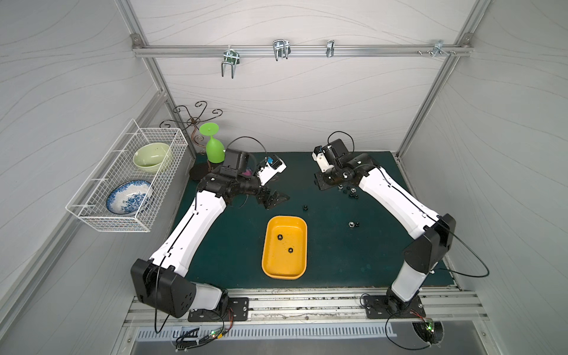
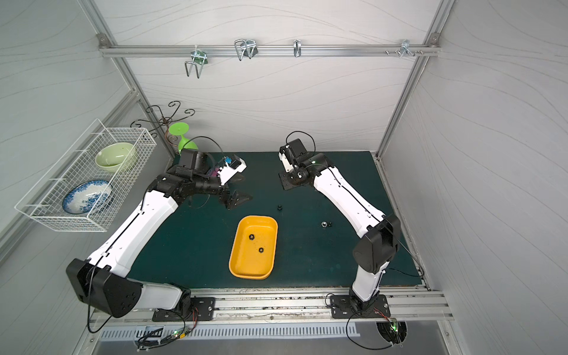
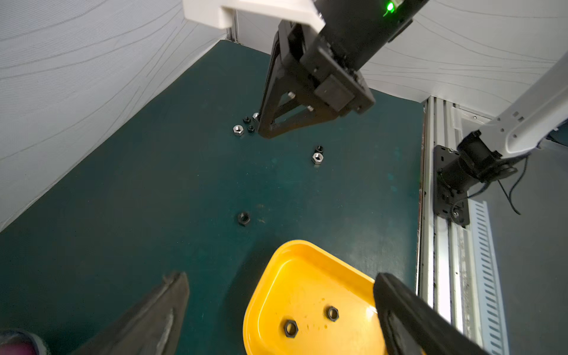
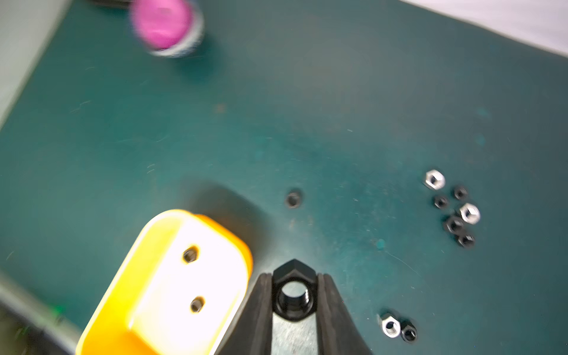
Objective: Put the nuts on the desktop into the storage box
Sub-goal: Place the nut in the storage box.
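1. The left gripper (image 1: 275, 199) hangs just beyond the far end of the storage box, its fingers spread wide and empty. I would leave it parked there, out of the drop path.
2. The storage box (image 1: 284, 264) sits near the middle of the counter (image 1: 233, 246), with two black nuts (image 1: 280, 237) lying apart on its floor.
3. A lone black nut (image 1: 305, 208) lies on the counter just past the box's far right corner.
4. The right gripper (image 3: 266, 130) is over the back part of the counter, just right of centre, a short way beyond the box. Its fingers are clenched on a black nut (image 4: 293, 272), gripped across its flats with the hole facing the wrist camera.
5. The step in hand looks to be carrying this nut to the box. Hold the squeeze steady through the move, since so small a part could twist out. Stop over bare floor inside the rim, away from the left fingers, and come down low before letting go so the nut does not bounce out.
6. A cluster of nuts (image 1: 349, 190) waits beside the right arm.
7. Nearer the front, a silver and black pair (image 1: 352, 224) lie touching.
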Available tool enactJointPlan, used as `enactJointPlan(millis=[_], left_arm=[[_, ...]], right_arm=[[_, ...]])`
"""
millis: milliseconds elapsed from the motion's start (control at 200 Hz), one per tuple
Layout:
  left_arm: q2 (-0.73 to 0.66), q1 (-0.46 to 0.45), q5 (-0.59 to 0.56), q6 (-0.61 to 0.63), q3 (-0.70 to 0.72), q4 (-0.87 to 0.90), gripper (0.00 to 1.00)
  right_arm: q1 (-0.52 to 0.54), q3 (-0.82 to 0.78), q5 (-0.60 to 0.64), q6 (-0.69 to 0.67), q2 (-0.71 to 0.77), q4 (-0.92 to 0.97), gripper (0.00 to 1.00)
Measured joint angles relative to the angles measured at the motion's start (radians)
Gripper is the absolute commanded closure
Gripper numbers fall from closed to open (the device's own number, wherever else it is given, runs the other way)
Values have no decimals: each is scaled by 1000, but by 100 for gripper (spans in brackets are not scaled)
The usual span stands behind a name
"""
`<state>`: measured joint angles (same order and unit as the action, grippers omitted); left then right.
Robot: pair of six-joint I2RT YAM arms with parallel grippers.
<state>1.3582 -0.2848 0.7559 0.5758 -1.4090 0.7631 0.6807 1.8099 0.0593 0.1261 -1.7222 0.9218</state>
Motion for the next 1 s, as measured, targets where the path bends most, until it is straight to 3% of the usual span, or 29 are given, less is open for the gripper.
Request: enactJointPlan(millis=[350,635,1001], left_arm=[[-173,91,144,244,69,272,1],[-193,193,169,348,130,333,1],[-208,307,228,572,299,433,1]], right_arm=[[151,-134,-118,-142,141,-47,86],[319,-300,-127,-225,214,-144,86],[402,-508,-98,-251,227,-307,87]])
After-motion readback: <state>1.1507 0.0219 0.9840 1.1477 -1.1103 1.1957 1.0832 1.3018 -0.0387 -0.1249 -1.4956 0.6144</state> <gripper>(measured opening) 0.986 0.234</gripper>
